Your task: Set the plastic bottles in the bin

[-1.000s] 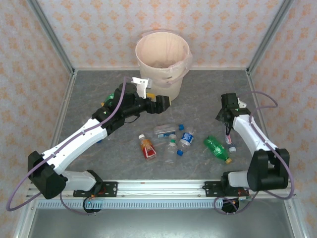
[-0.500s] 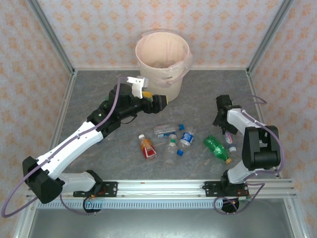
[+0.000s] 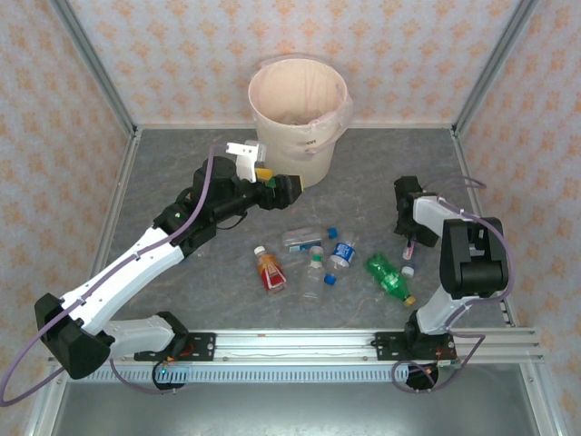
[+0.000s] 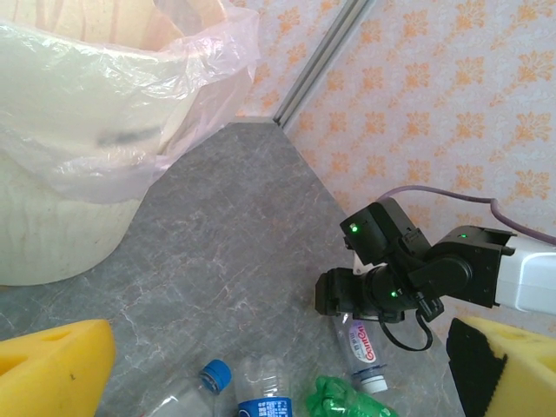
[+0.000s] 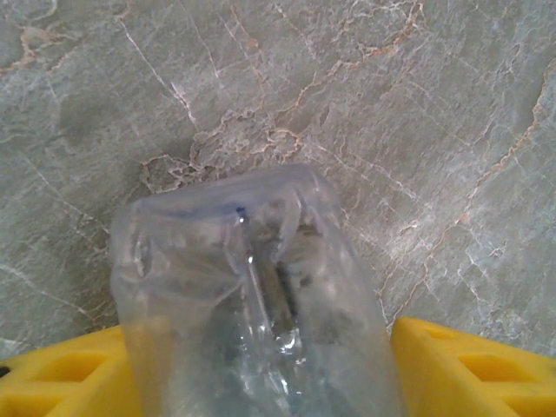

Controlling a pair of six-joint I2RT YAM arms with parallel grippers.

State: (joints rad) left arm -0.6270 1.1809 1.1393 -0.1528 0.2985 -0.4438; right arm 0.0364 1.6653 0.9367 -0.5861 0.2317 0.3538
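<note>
The bin (image 3: pixel 272 113) is a cream bucket with a pinkish bag, at the back centre; its wall (image 4: pixel 61 234) is close in the left wrist view. My left gripper (image 3: pixel 277 184) hovers open beside it, yellow pads (image 4: pixel 52 365) wide apart and nothing between them. A clear bottle with a red label (image 4: pixel 365 343) lies on the right. My right gripper (image 3: pixel 406 234) is closing on its base (image 5: pixel 252 287). A green bottle (image 3: pixel 386 277), a red-orange bottle (image 3: pixel 270 270) and clear blue-capped bottles (image 3: pixel 340 252) lie mid-table.
Metal frame posts and patterned walls close in the grey stone table (image 3: pixel 363 173). My right arm (image 3: pixel 472 263) is folded tight near the right edge. A rail (image 3: pixel 290 343) runs along the front.
My right gripper moved nearer and down onto the clear red-label bottle. The green bottle slid a little left. My left gripper drifted slightly left beside the bin.
</note>
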